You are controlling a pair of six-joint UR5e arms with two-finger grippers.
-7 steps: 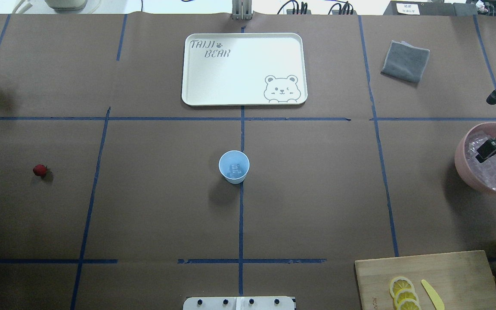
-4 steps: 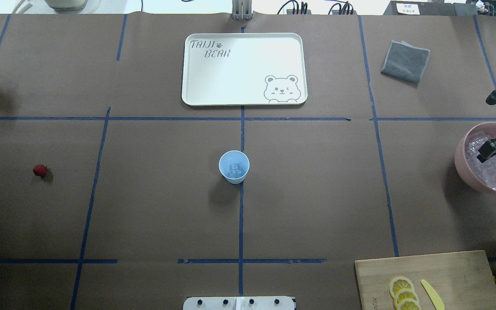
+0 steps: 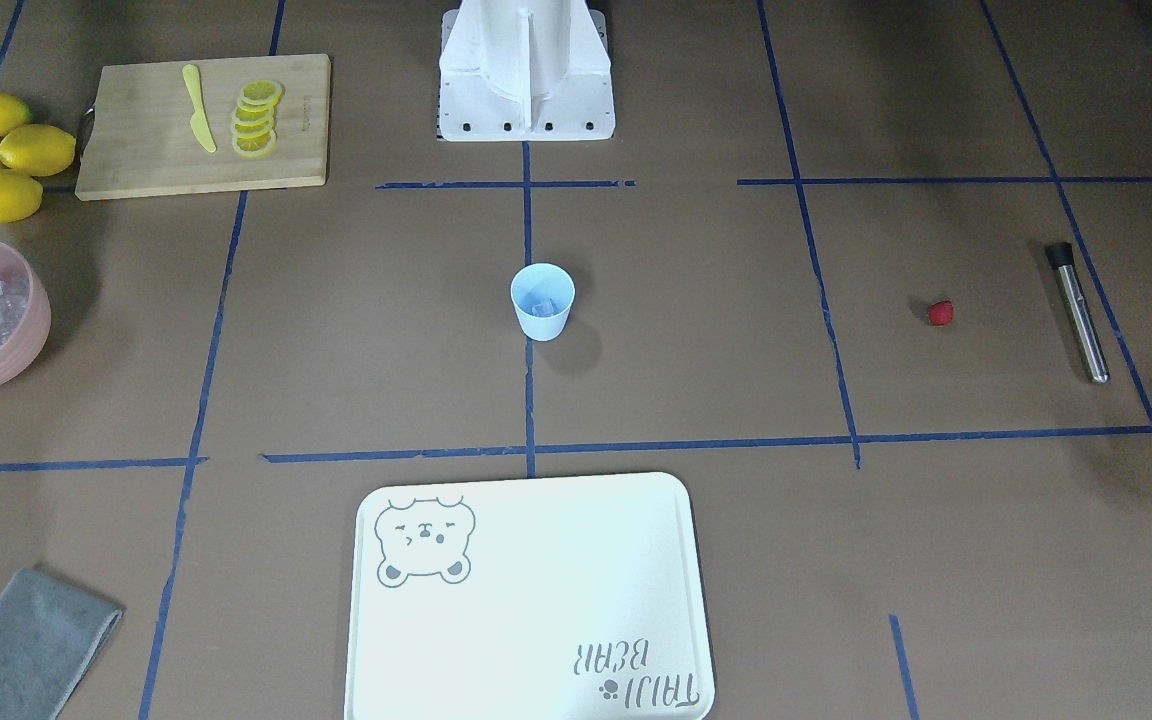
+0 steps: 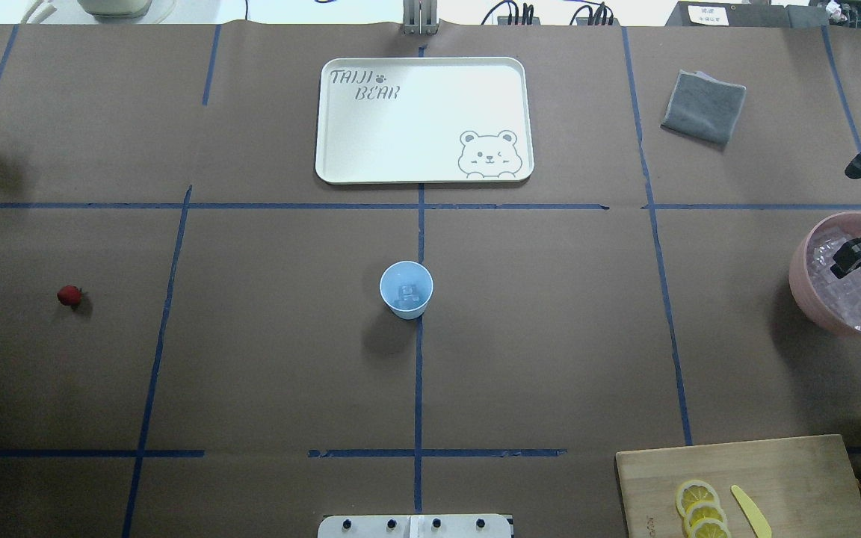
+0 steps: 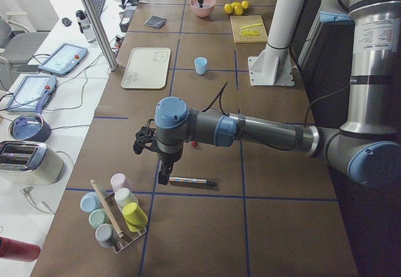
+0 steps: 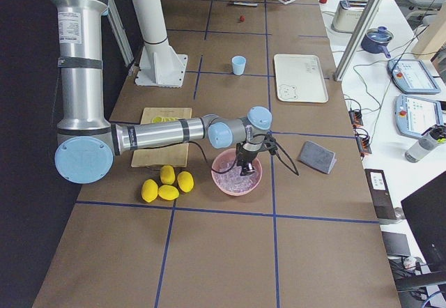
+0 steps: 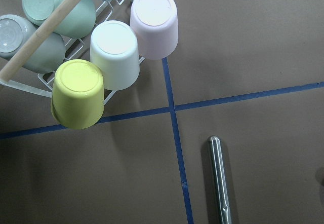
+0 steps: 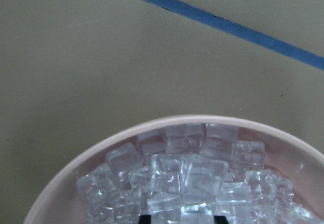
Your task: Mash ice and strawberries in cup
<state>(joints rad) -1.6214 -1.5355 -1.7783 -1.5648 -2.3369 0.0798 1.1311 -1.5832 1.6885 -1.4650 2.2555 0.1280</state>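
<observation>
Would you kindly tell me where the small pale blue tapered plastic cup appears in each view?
Front-facing: cup at centre, above the white bear-printed tray.
Overhead: cup at centre, below the tray.
Exterior left: cup upper middle.
Exterior right: cup upper middle.
Wrist views: not in either.
Shared landmark: that tray, beside the cup.

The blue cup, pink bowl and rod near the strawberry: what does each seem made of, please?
Cup: likely matte plastic, pale and uniform. Pink bowl: probably plastic too, smooth dull rim. Rod: seemingly polished metal, bright reflections, black tip.
</observation>
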